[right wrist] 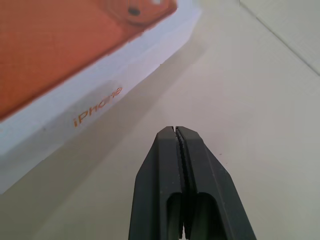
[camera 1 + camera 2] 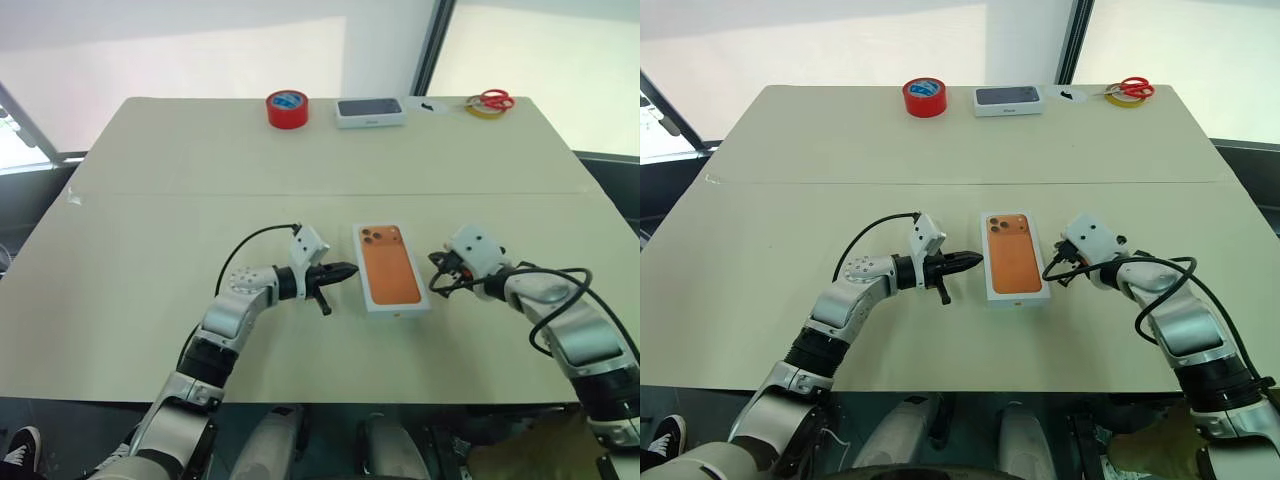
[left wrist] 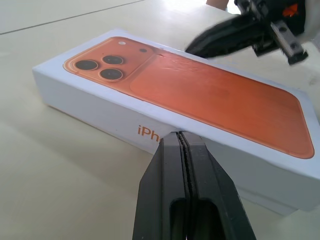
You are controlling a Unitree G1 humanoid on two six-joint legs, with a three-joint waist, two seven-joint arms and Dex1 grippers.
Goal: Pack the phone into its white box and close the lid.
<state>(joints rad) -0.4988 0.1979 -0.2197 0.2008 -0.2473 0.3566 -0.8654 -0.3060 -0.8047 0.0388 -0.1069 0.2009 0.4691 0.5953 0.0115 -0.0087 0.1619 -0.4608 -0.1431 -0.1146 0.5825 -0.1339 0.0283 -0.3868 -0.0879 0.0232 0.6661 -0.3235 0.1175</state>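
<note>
Two black-fingered grippers flank a closed white box (image 2: 392, 270) near the middle of the table (image 2: 150, 210), one on each side. On the left, the left gripper (image 2: 345, 270) has its fingers pressed flat together, holding nothing; its tip points at the box's long left wall and sits just beside it, though from above I cannot tell whether it actually touches. The lid (image 3: 200, 95) is on, its top printed with an orange phone back and three camera lenses, so whatever lies inside is hidden, the phone included. Orange lettering runs along the side wall, partly cut off behind the left fingers (image 3: 170, 190) in the wrist view. To the right of the box, the right gripper (image 2: 436, 262) is likewise closed tight and empty, a little apart from the right wall, its tip mostly hidden under the white wrist housing. Along the far edge lie a red tape roll (image 2: 287, 108), a second white box (image 2: 370, 112) picturing a dark phone, a small dark object too tiny to identify, and red-handled scissors (image 2: 492, 100).
</note>
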